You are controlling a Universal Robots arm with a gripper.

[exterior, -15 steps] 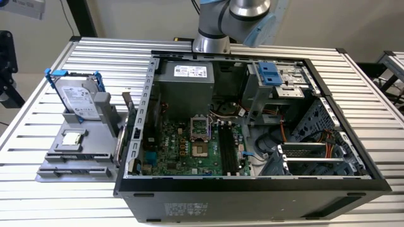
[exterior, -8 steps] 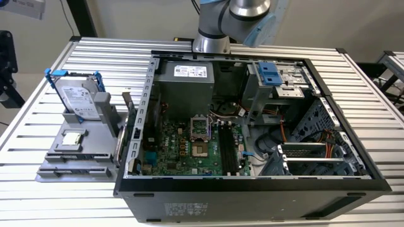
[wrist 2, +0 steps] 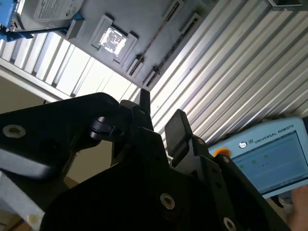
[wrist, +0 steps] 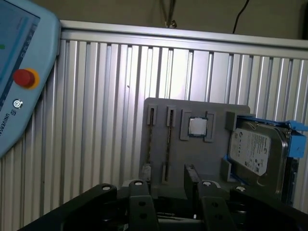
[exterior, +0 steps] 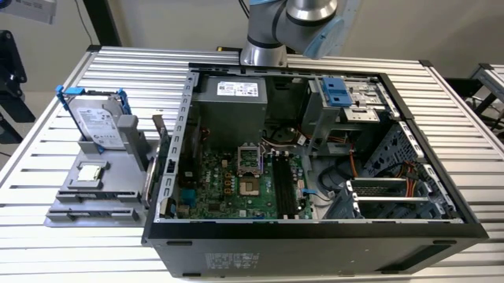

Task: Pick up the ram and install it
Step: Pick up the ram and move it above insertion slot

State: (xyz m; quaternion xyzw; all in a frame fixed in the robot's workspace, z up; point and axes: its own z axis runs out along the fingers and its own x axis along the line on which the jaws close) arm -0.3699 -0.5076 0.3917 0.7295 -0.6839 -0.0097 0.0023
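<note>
Slatted table (exterior: pixel 118 65): PC case (exterior: pixel 315 239), grey parts tray (exterior: pixel 87 207).

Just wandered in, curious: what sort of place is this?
Likely a robotics lab for computer assembly: a robot arm, an opened computer case on a slatted metal table, and a hard drive in a holder beside it.

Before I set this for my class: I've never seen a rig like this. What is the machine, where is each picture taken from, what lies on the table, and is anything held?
The machine is a robot arm with a gripper. The exterior view comes from a camera off the arm; both wrist views come from cameras riding on the arm. On the slatted table sit an open computer case and a grey tray holding the ram, a hard drive and a processor chip. The gripper is open and holds nothing.
</note>
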